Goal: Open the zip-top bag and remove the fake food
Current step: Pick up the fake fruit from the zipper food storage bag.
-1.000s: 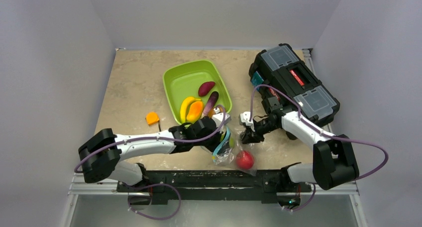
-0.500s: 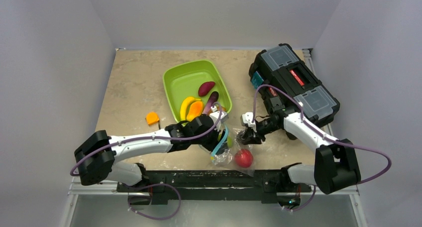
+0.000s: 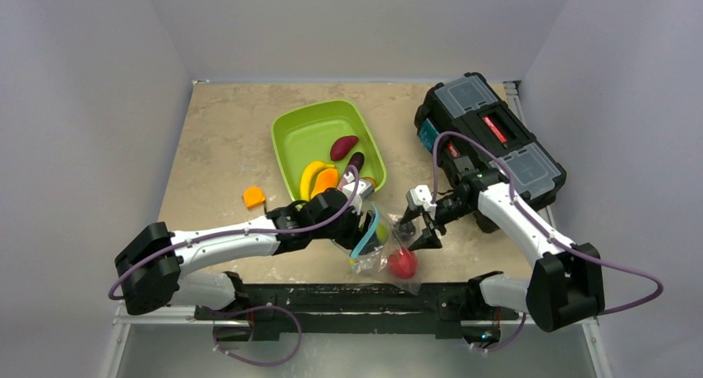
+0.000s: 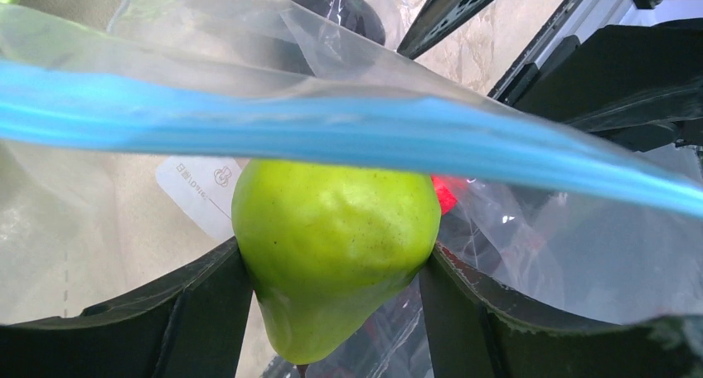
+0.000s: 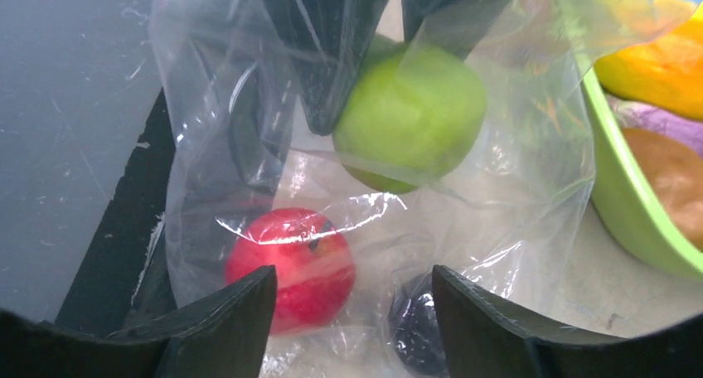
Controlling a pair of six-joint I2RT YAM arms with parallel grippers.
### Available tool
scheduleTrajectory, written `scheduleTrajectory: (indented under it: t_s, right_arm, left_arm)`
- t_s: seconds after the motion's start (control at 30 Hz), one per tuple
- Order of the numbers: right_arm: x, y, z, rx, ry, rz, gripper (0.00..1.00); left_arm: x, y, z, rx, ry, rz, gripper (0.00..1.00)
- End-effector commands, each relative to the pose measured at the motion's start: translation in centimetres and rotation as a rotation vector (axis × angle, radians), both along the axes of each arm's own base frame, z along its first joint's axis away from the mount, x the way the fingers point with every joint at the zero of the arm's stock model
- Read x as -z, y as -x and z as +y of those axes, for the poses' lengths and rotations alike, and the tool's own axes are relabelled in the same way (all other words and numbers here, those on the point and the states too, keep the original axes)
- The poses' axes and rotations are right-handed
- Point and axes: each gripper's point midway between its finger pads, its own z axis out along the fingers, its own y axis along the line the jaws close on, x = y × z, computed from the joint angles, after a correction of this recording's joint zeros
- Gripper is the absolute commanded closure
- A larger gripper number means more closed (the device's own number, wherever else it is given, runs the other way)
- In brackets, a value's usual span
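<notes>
The zip-top bag (image 5: 514, 171) drapes loose around my left hand (image 4: 336, 258); my right hand (image 5: 352, 287) hangs over it, jaws apart, empty. My left is clamped on the green pear (image 4: 332, 229) inside the mouth, so pulling may drag the film along, rolling the red apple (image 5: 290, 266) beneath my right hand

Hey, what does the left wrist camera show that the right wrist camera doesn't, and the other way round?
Left wrist only: the blue zip strip stretched across the frame, and a white label on the plastic. Right wrist only: the whole red apple, the green tray rim with an orange piece, a purple piece and a brown piece, and the open right gripper. Both: the green pear gripped by the left gripper, the zip-top bag and a dark piece inside it.
</notes>
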Motion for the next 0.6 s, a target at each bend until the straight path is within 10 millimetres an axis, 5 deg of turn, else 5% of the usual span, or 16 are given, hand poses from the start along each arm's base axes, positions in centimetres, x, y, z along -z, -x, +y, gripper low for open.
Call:
scheduleTrajectory:
  t_s: [0.0,0.37,0.57]
  right_arm:
    - [-2.8,1.2,0.4,-0.019,-0.059,0.033,0.28]
    - [-0.7,-0.1,2.4,0.072,0.026,0.133,0.29]
    - [0.6,-2.0,2.5,0.158,0.089,0.135,0.61]
  left_arm:
    - [-1.6,-0.6,-0.3,-0.028,0.064,-0.025,1.0]
    - [-3.8,-1.1,-1.5,-0.062,0.168,-0.026,1.0]
    - [-4.4,-1.2,-1.1,-0.103,0.214,-0.025,1.0]
